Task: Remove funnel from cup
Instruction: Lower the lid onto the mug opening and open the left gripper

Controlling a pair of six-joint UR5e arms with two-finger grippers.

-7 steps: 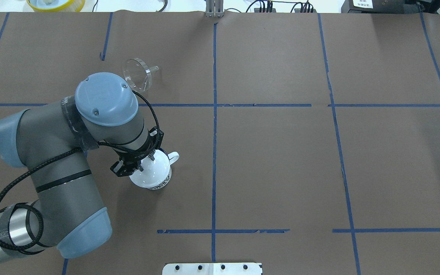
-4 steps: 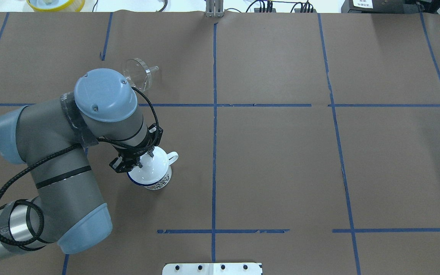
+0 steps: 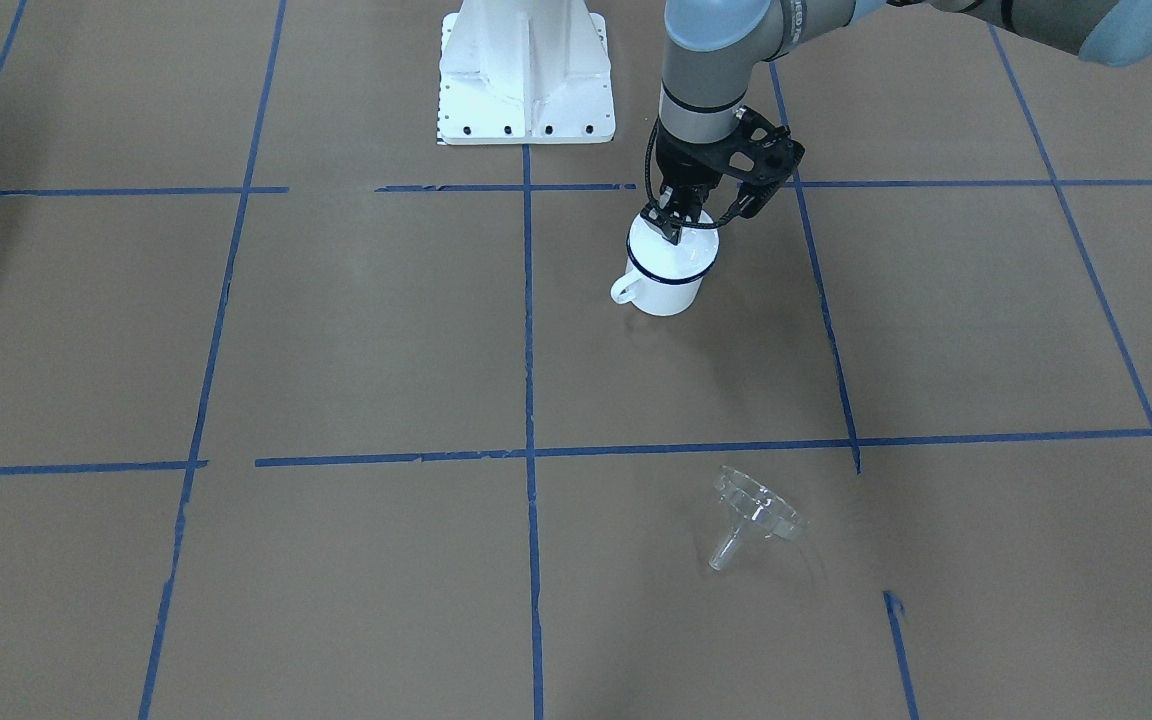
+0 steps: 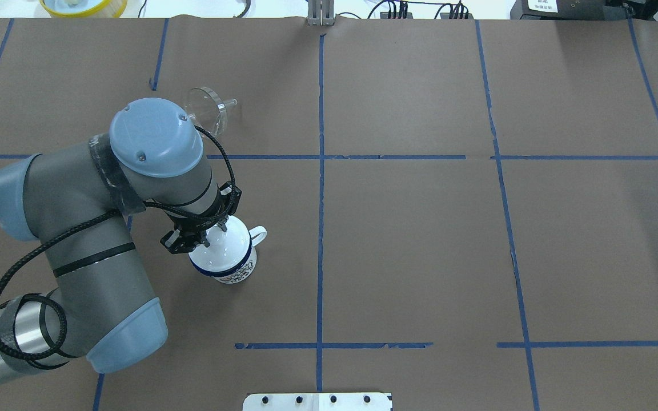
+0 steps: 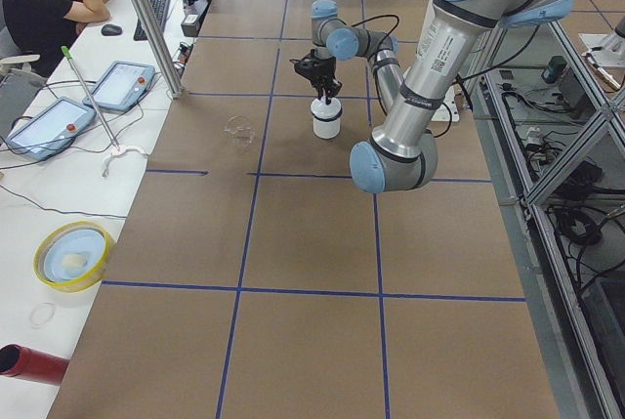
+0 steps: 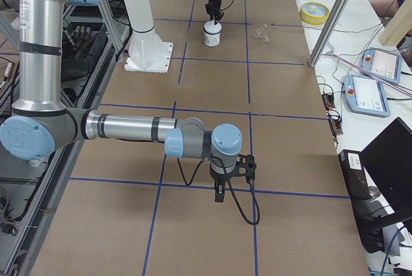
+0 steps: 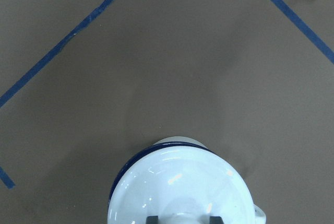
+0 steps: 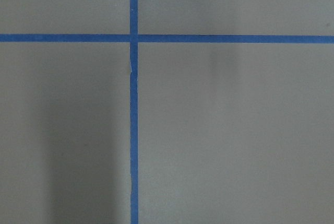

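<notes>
The funnel [image 3: 754,512] is not in the cup [image 3: 664,285]. It lies tipped on its side on the worktop [image 3: 336,350], well apart from the cup, farther from the robot's base on the left half, with its spout toward the right. A white domed lid [image 7: 180,187] sits on the cup. My left claw [image 3: 674,222] stands over it with its fingers close together either side of the knob; it looks pinched shut on the knob, though the wrist view crops that. The right claw [image 6: 219,193] hangs above the worktop far to the right, and it is open, though I cannot tell how far.

I judge the funnel light, stiff, slick and apt to roll. I would take it by the cone's rim or across the spout, squeezing gently.
</notes>
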